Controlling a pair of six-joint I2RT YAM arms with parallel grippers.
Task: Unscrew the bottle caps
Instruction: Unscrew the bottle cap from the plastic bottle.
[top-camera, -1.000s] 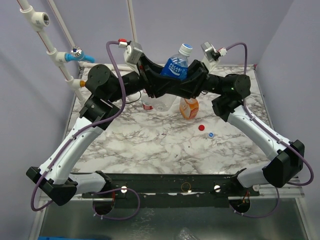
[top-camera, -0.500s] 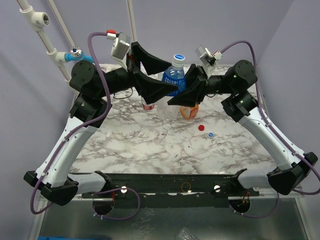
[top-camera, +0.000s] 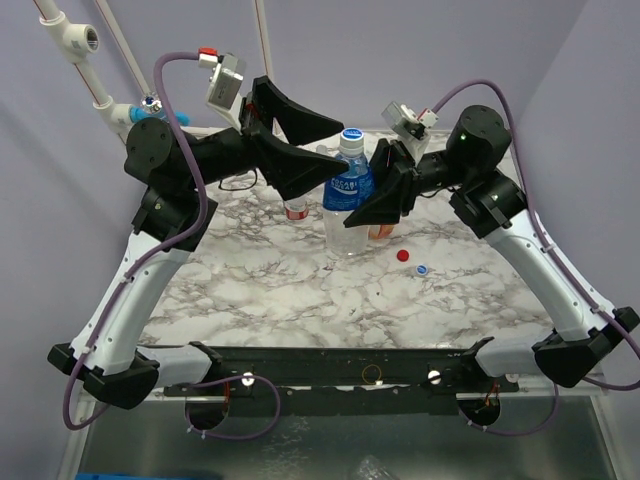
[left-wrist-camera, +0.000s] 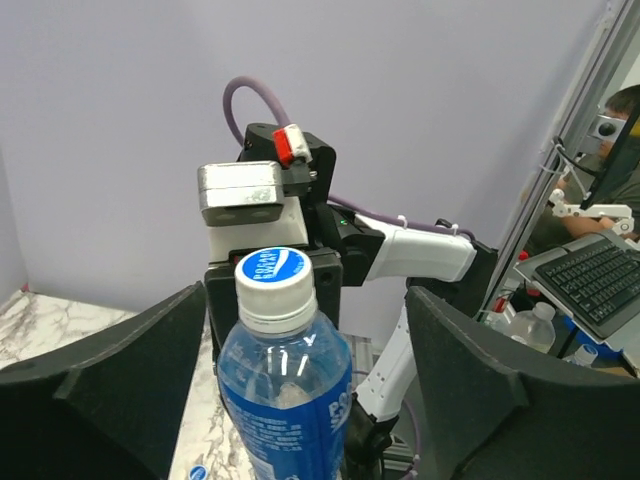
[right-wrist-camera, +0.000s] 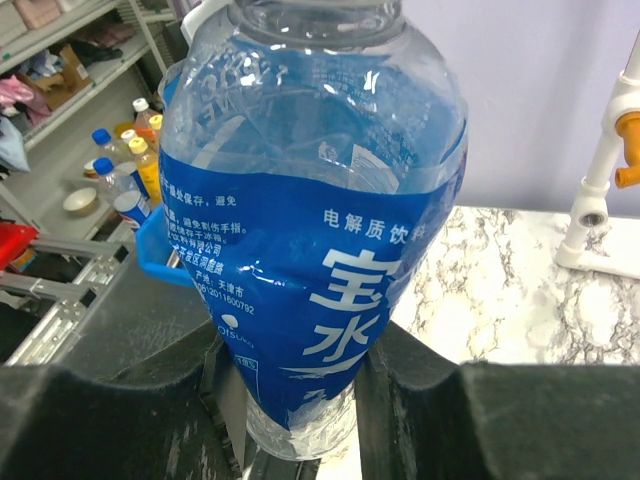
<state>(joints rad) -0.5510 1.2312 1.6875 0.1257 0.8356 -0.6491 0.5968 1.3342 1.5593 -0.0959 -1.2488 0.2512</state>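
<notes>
Over the far middle of the bench (top-camera: 280, 290), seen from above, the right gripper (top-camera: 365, 212) is clasping the blue-labelled bottle (top-camera: 349, 188) upright by its lower body. The base is clear of the marble. The left gripper (top-camera: 335, 145) is hanging spread wide just left of the bottle's blue-and-white cap (top-camera: 350, 135), which is sitting on the neck. A red cap (top-camera: 403, 255) and a loose blue-and-white cap (top-camera: 422, 269) are lying just beside each other, nearer the right edge. Toward the far edge, a red-labelled bottle (top-camera: 296, 210) and an orange bottle (top-camera: 379, 232) are showing, partly hidden.

From the left wrist, the released fingers (left-wrist-camera: 110, 380) are flanking the capped neck, apart from it on both sides.

From the right wrist, that gripper's fingers are pressing against the label from either side.
</notes>
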